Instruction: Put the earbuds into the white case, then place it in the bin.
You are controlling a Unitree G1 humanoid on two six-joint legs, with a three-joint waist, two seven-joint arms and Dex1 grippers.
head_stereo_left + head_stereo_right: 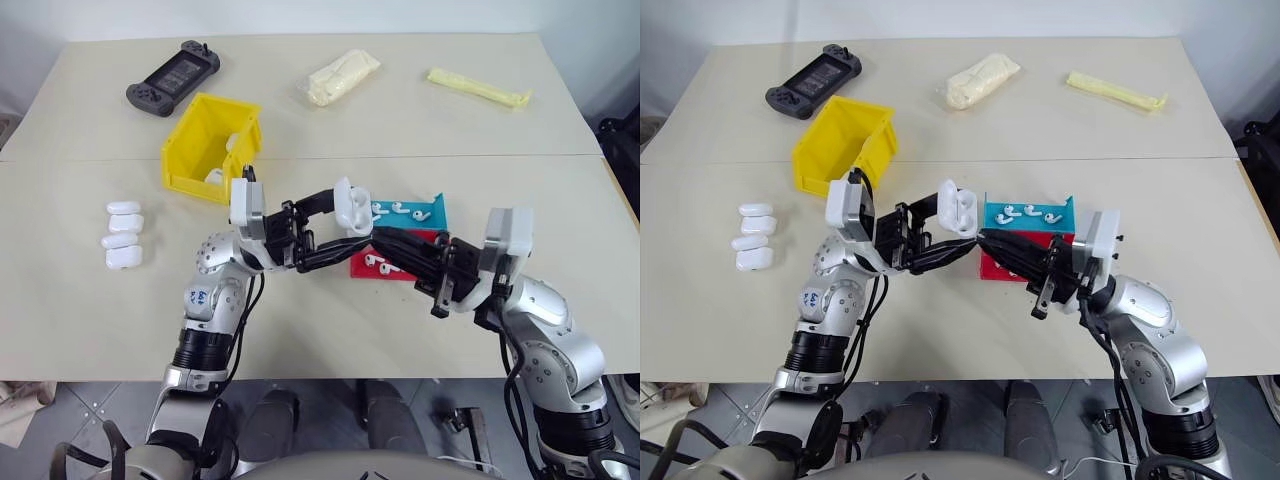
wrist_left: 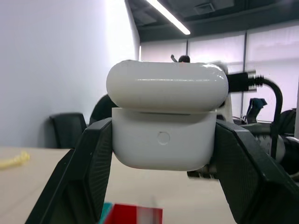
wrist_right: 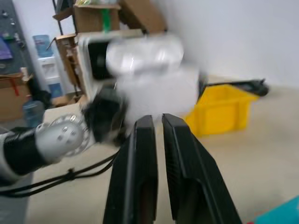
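Observation:
My left gripper is shut on the white case, holding it up above the table between the two arms. The left wrist view has the case clamped between both fingers, its lid ajar. The tips of my right gripper sit just beside and below the case, and its fingers are nearly together with nothing visible between them. Earbuds lie in a teal tray, and more earbuds lie in a red tray below it. The yellow bin stands behind my left arm with white cases inside.
Several white cases lie in a column at the table's left. A black game controller, a clear bag of pale stuff and a yellow packet lie at the back. A seam runs across the table under the bin.

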